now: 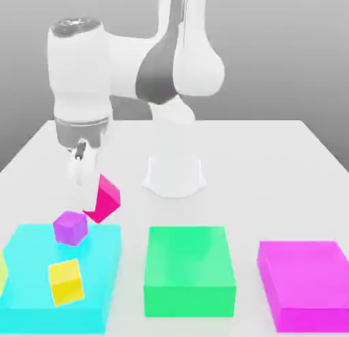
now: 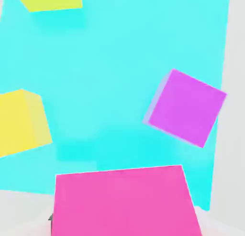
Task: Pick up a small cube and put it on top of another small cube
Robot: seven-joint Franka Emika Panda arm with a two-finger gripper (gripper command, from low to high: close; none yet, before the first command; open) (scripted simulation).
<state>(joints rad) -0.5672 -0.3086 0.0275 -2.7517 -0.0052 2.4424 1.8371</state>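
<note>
Three flat blocks lie along the front of the table (image 1: 272, 144): a cyan block (image 1: 102, 288) at the exterior view's left, a green block (image 1: 189, 271) in the middle, a magenta block (image 1: 307, 281) at the right. Behind them stands the white arm (image 1: 136, 63). Its gripper (image 1: 83, 170) hangs above the cyan block's rear edge; whether it clasps anything I cannot tell. The pink cube (image 1: 105, 198) sits tilted in the air just below it, beside and slightly above the purple cube (image 1: 70, 228), which rests on the cyan block with a yellow cube (image 1: 66, 281) nearby. Set down this crooked and off-centre, the pink cube would likely slide off or nudge the purple one.
</note>
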